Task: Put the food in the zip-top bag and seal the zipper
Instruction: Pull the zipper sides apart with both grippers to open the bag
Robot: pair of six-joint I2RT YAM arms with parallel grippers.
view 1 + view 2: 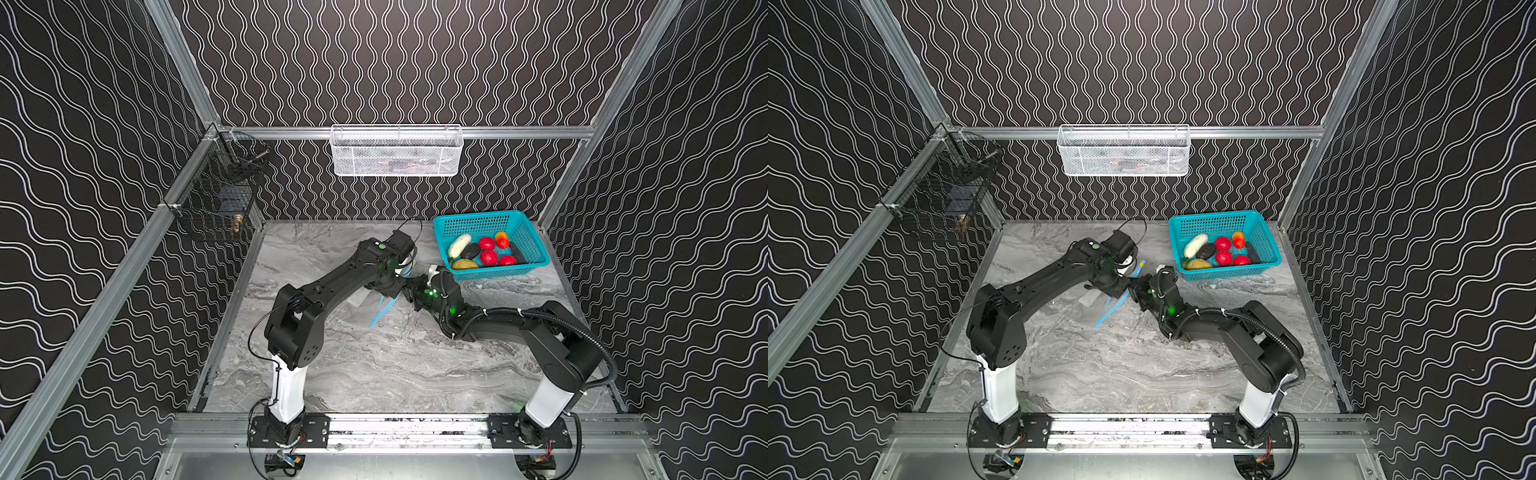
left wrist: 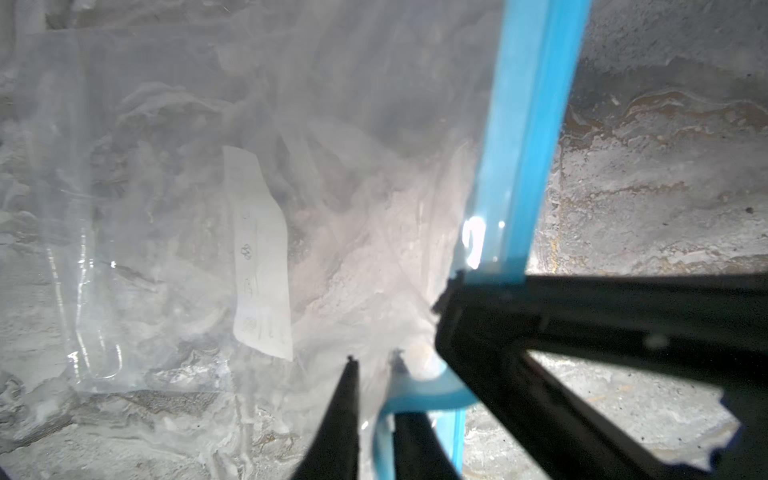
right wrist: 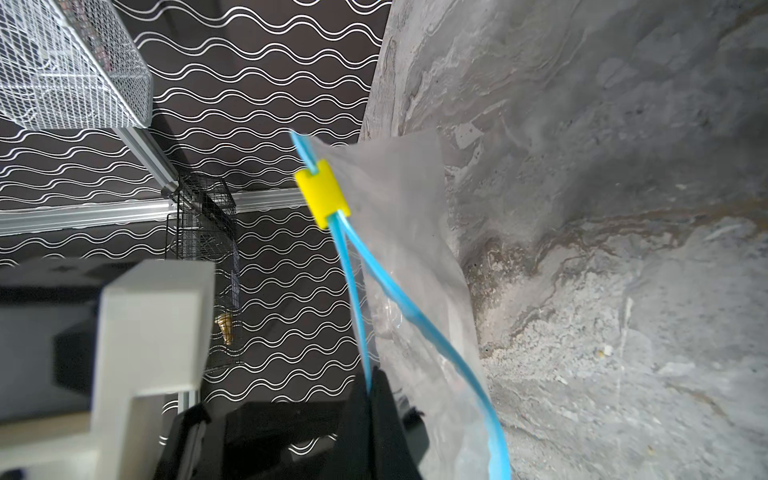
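The clear zip-top bag (image 2: 257,216) lies at mid-table, its mouth lifted between my two grippers. The zipper (image 1: 380,313) is a light-blue strip, parted into two lips, with the yellow slider (image 3: 322,199) at its far end. My left gripper (image 2: 374,365) is closing on the bag's rim, with film and a blue lip between its fingers. The right gripper (image 3: 370,388) is shut on the other blue lip. In both top views the grippers meet tip to tip above the bag. All the food (image 1: 489,257) lies in the teal basket (image 1: 494,220) at the back right.
A white mesh basket (image 1: 397,151) hangs on the back rail. A black wire cage (image 1: 220,195) is fixed to the left rail. The marble table (image 1: 374,374) is walled in by aluminium rails on every side.
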